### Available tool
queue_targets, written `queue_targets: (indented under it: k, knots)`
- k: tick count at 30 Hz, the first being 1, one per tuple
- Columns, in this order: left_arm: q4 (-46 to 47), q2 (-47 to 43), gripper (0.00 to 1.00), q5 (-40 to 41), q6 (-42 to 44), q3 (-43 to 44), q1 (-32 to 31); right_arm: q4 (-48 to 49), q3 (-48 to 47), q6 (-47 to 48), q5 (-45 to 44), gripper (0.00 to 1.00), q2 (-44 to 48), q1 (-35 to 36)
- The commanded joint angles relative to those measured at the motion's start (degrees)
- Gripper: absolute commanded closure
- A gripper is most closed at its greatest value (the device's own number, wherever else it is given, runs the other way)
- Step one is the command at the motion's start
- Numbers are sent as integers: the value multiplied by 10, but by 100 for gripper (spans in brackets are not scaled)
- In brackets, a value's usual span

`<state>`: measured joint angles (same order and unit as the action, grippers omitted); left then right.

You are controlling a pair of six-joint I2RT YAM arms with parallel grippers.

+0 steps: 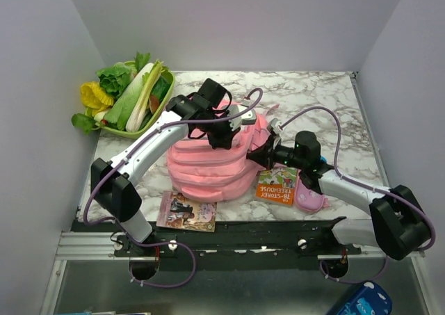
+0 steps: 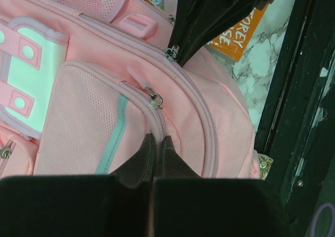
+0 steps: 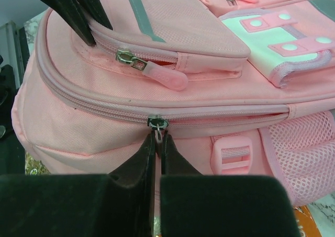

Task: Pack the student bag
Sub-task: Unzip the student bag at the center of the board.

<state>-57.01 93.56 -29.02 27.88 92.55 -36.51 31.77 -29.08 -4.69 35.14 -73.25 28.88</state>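
Observation:
The pink student bag (image 1: pixel 208 169) lies flat in the middle of the table, front pockets up. My left gripper (image 2: pixel 157 139) is shut and pinches the pink zipper seam of the front pocket, just below that pocket's metal slider (image 2: pixel 154 98). It also shows in the top view (image 1: pixel 224 133). My right gripper (image 3: pixel 158 136) is shut on the white pull of the main compartment's zipper slider (image 3: pixel 157 123), at the bag's right side (image 1: pixel 263 155). That zipper looks still open to the right of the slider in the right wrist view. The left fingers (image 3: pixel 78 14) show at the upper left of the right wrist view.
An orange book (image 1: pixel 277 185) and a small pink pencil case (image 1: pixel 311 200) lie right of the bag. Another book (image 1: pixel 186 212) lies at the front left edge. A green basket of vegetables (image 1: pixel 128 96) stands at the back left. White walls enclose the table.

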Motion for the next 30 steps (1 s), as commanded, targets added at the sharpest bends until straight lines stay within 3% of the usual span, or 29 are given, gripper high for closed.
queue_targets:
  k: [1,10,20,30]
  knots:
    - [16,-2,100,4,-8,10,1,-49,-16,15,12,99,33,-1]
    - [51,43,100,-1,-42,35,-10,-155,-44,23,25,99,58,24]
    - [86,86,100,-1,-77,52,-20,-207,-51,22,-9,99,74,78]
    - [132,157,100,-13,-193,115,-19,-196,-73,21,-127,99,70,175]
